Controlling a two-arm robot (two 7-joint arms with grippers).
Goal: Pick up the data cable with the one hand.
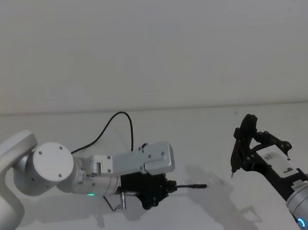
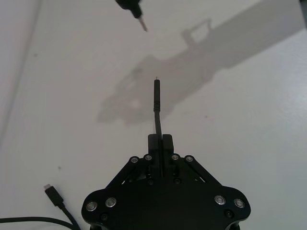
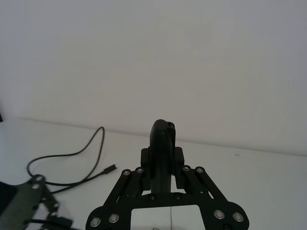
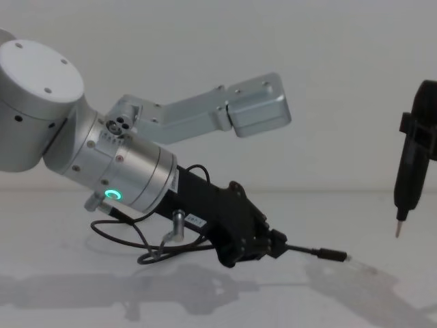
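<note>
Pinches the data cable (image 2: 156, 103) just behind one plug in the pressed-together left gripper (image 2: 159, 143), plug end jutting above the table (image 1: 208, 126), slack looping behind, so risks losing it to a snag under the arm, or bumping the tool (image 4: 410, 164) clamped in the parked right gripper (image 3: 162, 160).

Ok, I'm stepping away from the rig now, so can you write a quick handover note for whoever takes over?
Left gripper: shut on the data cable just behind one plug, which pokes out forward above the table.
Right gripper: shut on a slim pointed tool, held upright to the right, idle.
The cable's slack and far plug lie on the table behind.
Done: grasp. Left: lift the rest clear.
</note>
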